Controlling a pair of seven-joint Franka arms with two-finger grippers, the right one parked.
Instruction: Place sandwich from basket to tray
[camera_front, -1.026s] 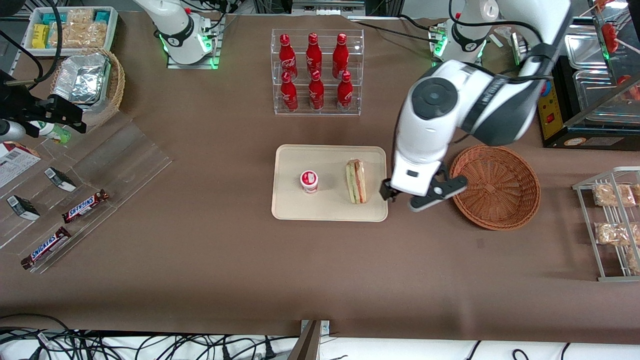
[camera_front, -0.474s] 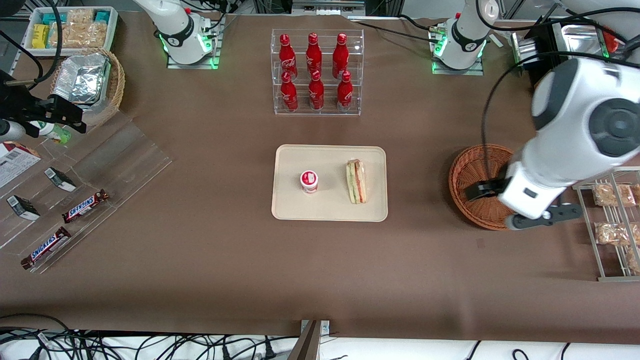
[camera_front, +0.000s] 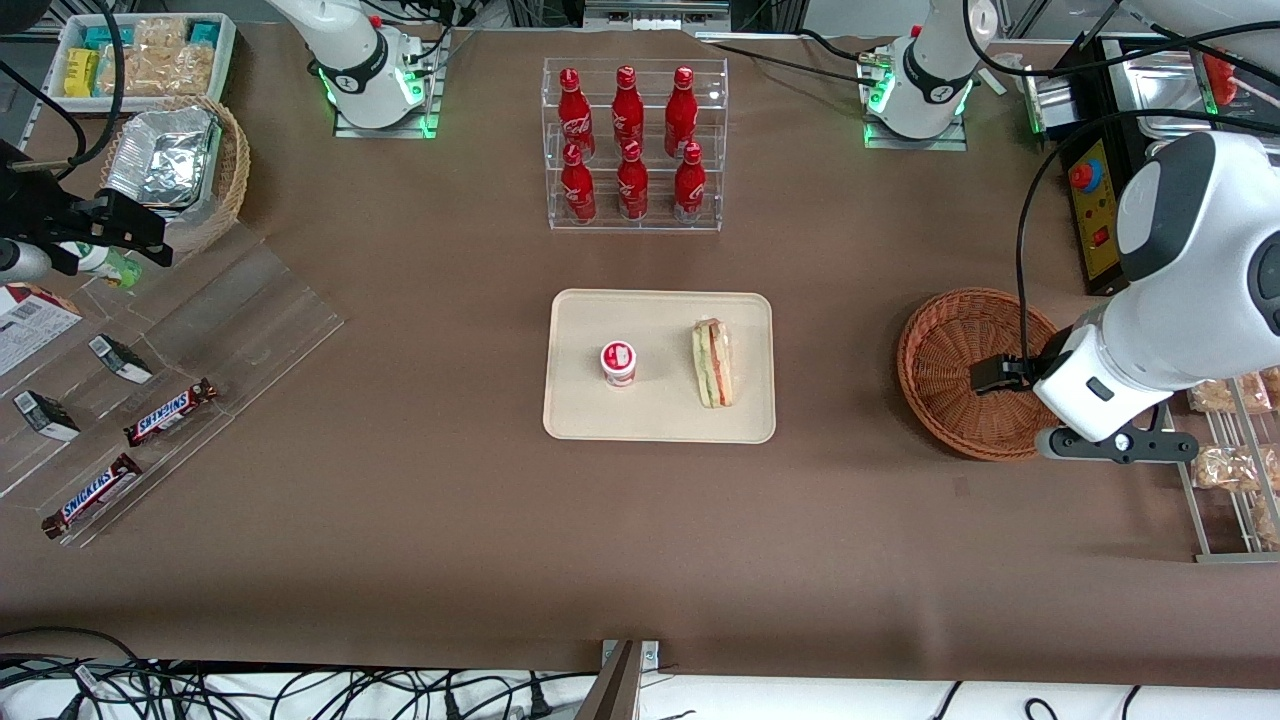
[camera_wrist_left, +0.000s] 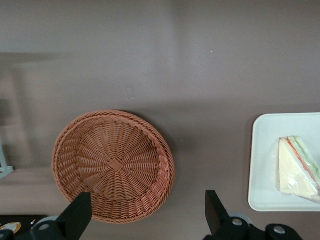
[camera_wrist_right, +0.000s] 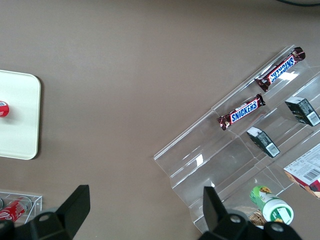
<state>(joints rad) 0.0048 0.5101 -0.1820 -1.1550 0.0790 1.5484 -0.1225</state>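
Front view
Sandwich (camera_front: 712, 363): I logged it lying on the tray (camera_front: 660, 420), in the part nearer the working arm's end, beside a small red-lidded cup (camera_front: 618, 362).
Basket (camera_front: 955, 370): I noted it on the table toward the working arm's end, well apart from the tray, nothing visible in the part I could see.
Gripper (camera_front: 1060, 405): I recorded it above the basket's edge on the side away from the tray; its spread I read from the wrist camera.
Bottle rack (camera_front: 634, 145): I counted six red bottles, farther from the camera than the tray.

Left wrist view
Gripper (camera_wrist_left: 147, 212): I saw both fingers (camera_wrist_left: 77, 212) spread wide with nothing between them, high above the table.
Basket (camera_wrist_left: 114, 165): I saw the woven bottom bare, lying partly between the fingers.
Tray (camera_wrist_left: 260, 165): I saw one end, with the sandwich (camera_wrist_left: 296, 167) on it.

Right wrist view
Tray (camera_wrist_right: 17, 117): I saw one end, the cup (camera_wrist_right: 3, 108) at the edge.
Snickers bars (camera_wrist_right: 241, 111): I counted two on a clear stepped stand (camera_wrist_right: 235, 165).
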